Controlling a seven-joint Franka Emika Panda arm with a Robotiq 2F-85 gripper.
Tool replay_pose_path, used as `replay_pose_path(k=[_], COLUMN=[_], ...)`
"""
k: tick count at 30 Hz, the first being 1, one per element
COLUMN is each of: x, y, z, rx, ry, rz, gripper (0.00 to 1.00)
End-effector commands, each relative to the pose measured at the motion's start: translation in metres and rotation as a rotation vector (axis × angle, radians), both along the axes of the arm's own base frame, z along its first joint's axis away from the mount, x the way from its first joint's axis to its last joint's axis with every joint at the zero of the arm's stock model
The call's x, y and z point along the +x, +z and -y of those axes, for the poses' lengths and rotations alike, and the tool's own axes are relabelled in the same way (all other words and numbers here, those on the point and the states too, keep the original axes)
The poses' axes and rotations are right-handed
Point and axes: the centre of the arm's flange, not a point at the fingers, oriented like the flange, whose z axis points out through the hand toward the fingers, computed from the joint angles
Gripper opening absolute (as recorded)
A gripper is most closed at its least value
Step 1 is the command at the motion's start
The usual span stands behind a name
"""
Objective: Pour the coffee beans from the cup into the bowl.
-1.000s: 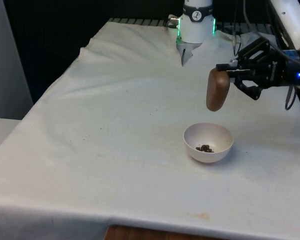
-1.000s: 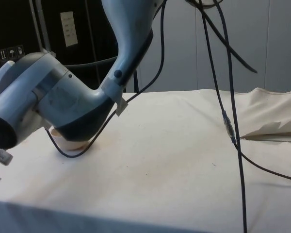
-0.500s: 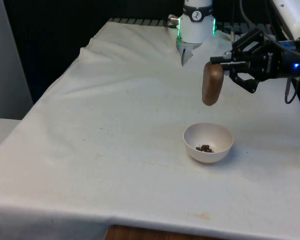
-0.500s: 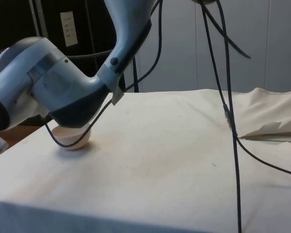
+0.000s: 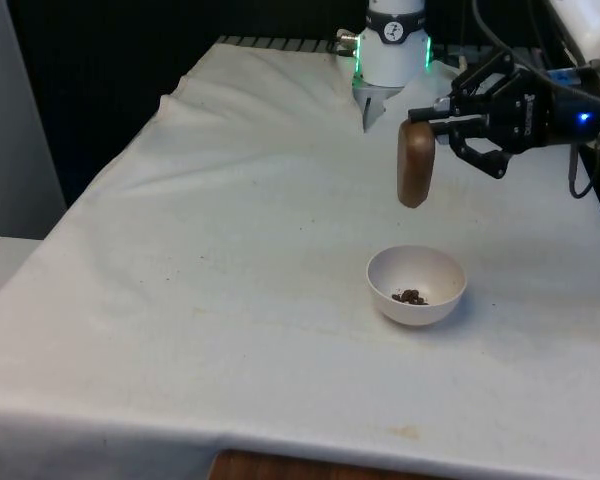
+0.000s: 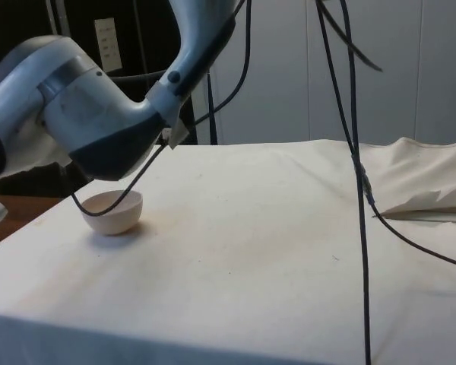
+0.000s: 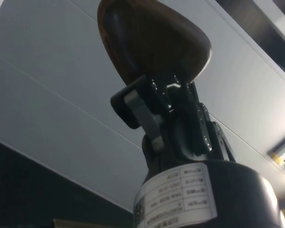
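Now | end effector (image 5: 432, 125) grasping cup (image 5: 415, 163) | long axis vertical | above bowl (image 5: 417, 285)

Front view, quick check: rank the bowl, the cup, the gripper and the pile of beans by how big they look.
1. Gripper, the black assembly, looks largest, and it sits higher up.
2. Bowl.
3. Cup, narrower than the bowl but about as tall; close call.
4. Coffee beans, a small cluster in the bowl.

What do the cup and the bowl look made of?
Cup: probably wood, going by its even brown, faintly glossy surface; coated plastic is possible. Bowl: looks like white ceramic or plastic, smooth and matte, with a thin rim. Neither can be settled by look alone.
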Motion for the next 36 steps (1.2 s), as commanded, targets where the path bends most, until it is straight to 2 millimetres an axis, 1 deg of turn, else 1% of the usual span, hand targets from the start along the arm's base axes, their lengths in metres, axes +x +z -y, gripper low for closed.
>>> replay_pose_path(k=[1, 2, 3, 11, 12, 19, 21, 28, 29, 32, 36], x=[0.001, 0.0, 0.002, 0.005, 0.005, 0.007, 0.007, 0.009, 0.009, 0.009, 0.008], y=[0.003, 0.001, 0.005, 0.016, 0.014, 0.025, 0.024, 0.041, 0.037, 0.048, 0.056], z=[0.001, 0.0, 0.003, 0.011, 0.011, 0.017, 0.018, 0.025, 0.025, 0.028, 0.031], rx=[0.028, 0.005, 0.037, 0.075, 0.056, 0.11, 0.095, 0.137, 0.117, 0.149, 0.16], ry=[0.006, -0.001, 0.004, -0.013, -0.019, -0.029, -0.04, -0.05, -0.056, -0.062, -0.074], rz=[-0.002, 0.001, -0.001, 0.005, 0.008, 0.009, 0.012, 0.016, 0.022, 0.02, 0.023], gripper=[0.0, 0.0, 0.0, 0.0, 0.0, 0.0, 0.0, 0.0, 0.0, 0.0, 0.0])
